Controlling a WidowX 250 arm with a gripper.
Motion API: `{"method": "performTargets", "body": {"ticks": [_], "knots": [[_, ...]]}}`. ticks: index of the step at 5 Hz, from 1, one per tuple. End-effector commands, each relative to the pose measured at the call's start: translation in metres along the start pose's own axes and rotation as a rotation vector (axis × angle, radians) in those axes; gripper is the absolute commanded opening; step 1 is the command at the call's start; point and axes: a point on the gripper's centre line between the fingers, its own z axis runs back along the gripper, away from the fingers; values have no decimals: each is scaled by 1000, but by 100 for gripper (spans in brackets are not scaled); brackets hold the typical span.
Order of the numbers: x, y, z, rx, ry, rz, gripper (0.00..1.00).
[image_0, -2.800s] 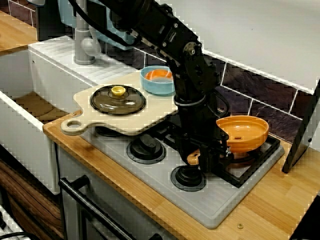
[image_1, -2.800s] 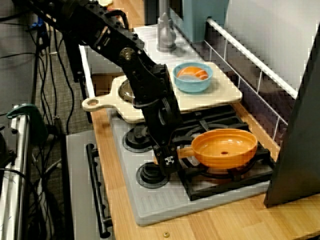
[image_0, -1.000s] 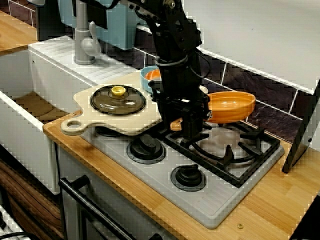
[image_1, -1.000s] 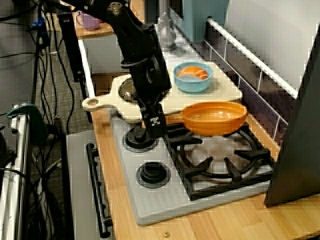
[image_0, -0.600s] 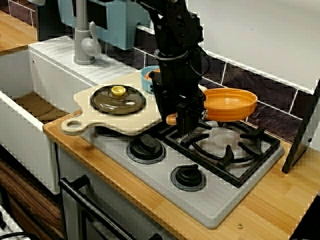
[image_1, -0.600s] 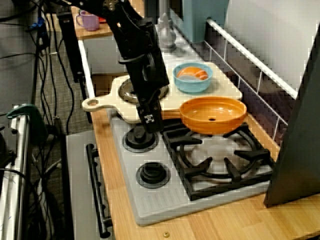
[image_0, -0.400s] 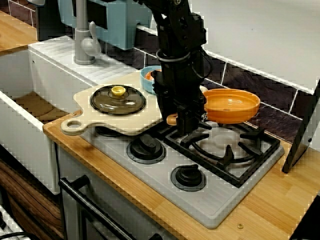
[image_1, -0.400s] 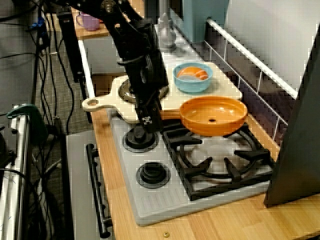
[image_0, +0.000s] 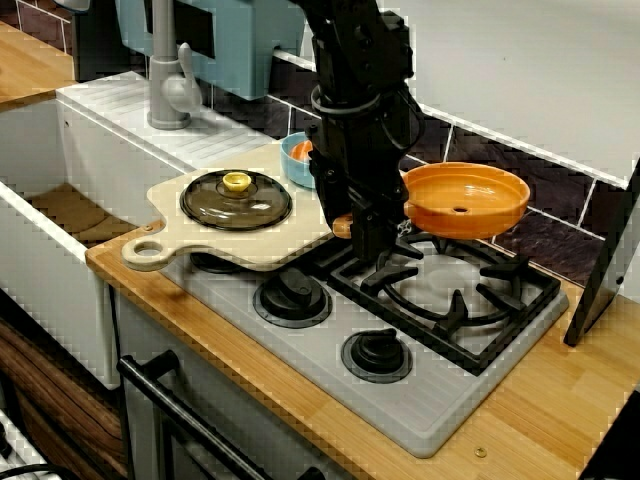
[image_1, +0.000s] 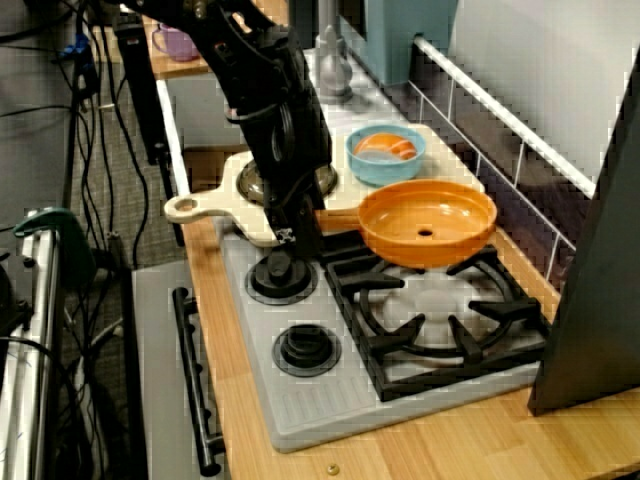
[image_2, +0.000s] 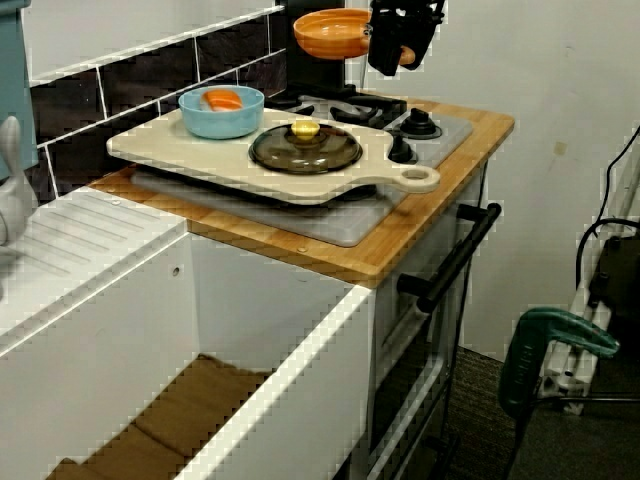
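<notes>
Since the earliest frames, we record that the orange pan (image_0: 465, 200) has left the black grate (image_0: 455, 295) where it sat. It now hangs in the air, carried up and toward the cutting board. Over the last moment it has risen a little more. Any lettering on the appliances is too small for us to read.

We find the gripper (image_0: 362, 238) pointing down, its fingers pressed together on the pan's short handle (image_0: 342, 226). The handle sticks out toward the cutting board (image_0: 280, 240). The view from above the oven front shows the same grip: gripper (image_1: 303, 232), handle (image_1: 335, 215) and pan (image_1: 427, 222), whose inside faces up with a dark spot at the middle. In the view from the sink end, the pan (image_2: 335, 32) is well clear of the grate, with the gripper (image_2: 392, 45) at its right side.

We place the pan above the rear part of the grate, just beside the board's stove-side edge. The board lies across the left end of the stove and the wooden counter (image_0: 540, 410). Near its front edge rests a dark glass lid (image_0: 236, 200) with a yellow knob. At its back corner stands a blue bowl (image_0: 297, 160) holding something orange. Two black knobs (image_0: 293, 290) sit along the stove's front edge.
</notes>
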Motion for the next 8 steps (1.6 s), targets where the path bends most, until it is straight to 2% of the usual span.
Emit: {"method": "performTargets", "body": {"ticks": [1, 3, 8], "knots": [[12, 2, 15, 38, -86, -82, 0], [15, 6, 14, 55, -71, -97, 0], [23, 22, 39, 26, -74, -71, 0]]}}
